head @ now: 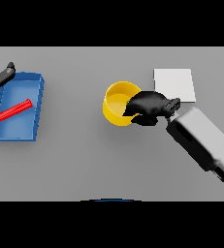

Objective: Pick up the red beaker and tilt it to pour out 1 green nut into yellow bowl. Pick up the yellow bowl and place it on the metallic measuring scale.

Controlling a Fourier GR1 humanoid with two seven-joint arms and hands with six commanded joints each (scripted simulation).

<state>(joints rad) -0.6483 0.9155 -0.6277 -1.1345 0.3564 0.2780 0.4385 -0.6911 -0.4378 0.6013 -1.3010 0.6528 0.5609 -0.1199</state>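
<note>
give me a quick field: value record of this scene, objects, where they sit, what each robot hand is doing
table: grey table
yellow bowl: centre of the table, upright
right robot hand: curled on the bowl's right rim
measuring scale: pale square plate, right of the bowl, bare
blue tray: far left
red object: lying slanted inside the tray
left robot hand: at the tray's upper left corner, holding nothing
green nut: a small green speck at the bowl's rim by the right hand, too small to be sure

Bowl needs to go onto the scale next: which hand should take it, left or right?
Right. The right hand is already at the yellow bowl's rim, fingers curled on it, and the metallic scale lies just behind. The left hand is far off by the blue tray.
</note>
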